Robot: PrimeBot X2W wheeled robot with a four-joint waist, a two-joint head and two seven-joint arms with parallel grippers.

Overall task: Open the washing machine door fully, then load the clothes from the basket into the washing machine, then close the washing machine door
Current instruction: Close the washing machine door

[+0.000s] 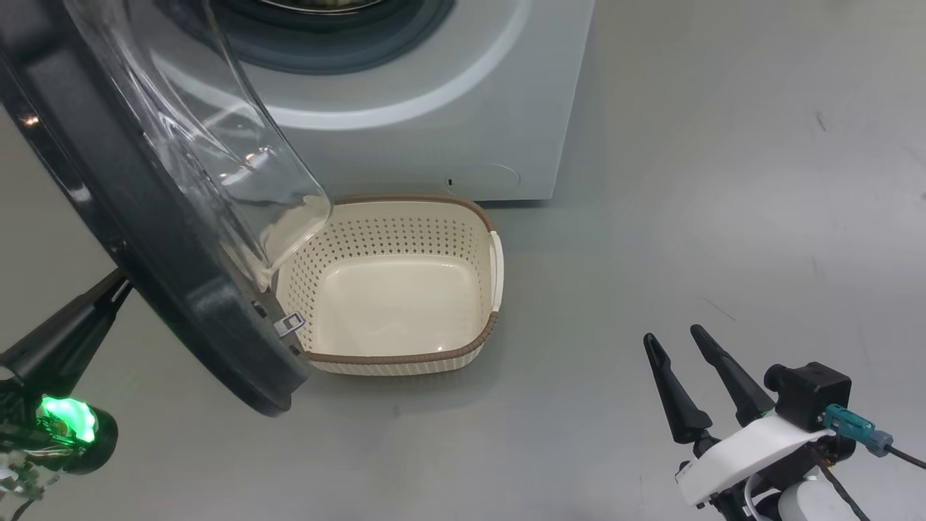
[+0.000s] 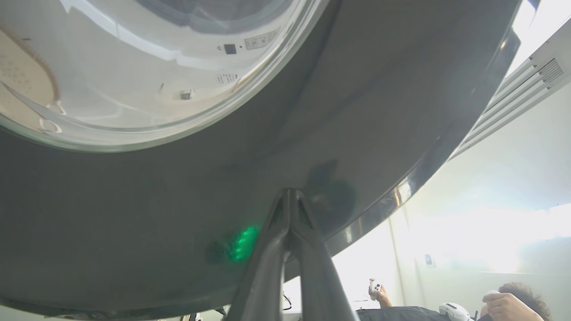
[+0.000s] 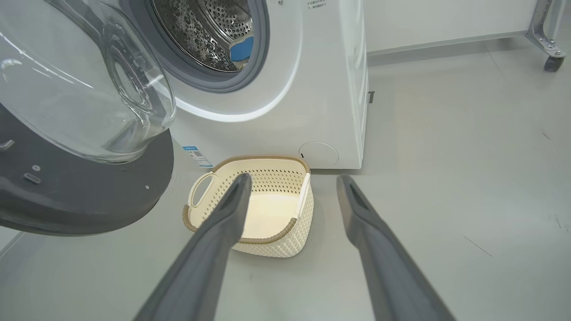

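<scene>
The washing machine stands with its door swung out to the left, the glass bowl overhanging the basket. That cream basket holds nothing. In the right wrist view a blue cloth piece lies inside the steel drum of the washing machine, behind the door and the basket. My left gripper is shut, its tips against the door's black outer face, as the left wrist view shows. My right gripper hangs open over the floor, right of the basket.
Grey floor stretches to the right of the machine and basket. A castor of a metal frame stands at the far right by the wall. A person holding controllers is low in the left wrist view.
</scene>
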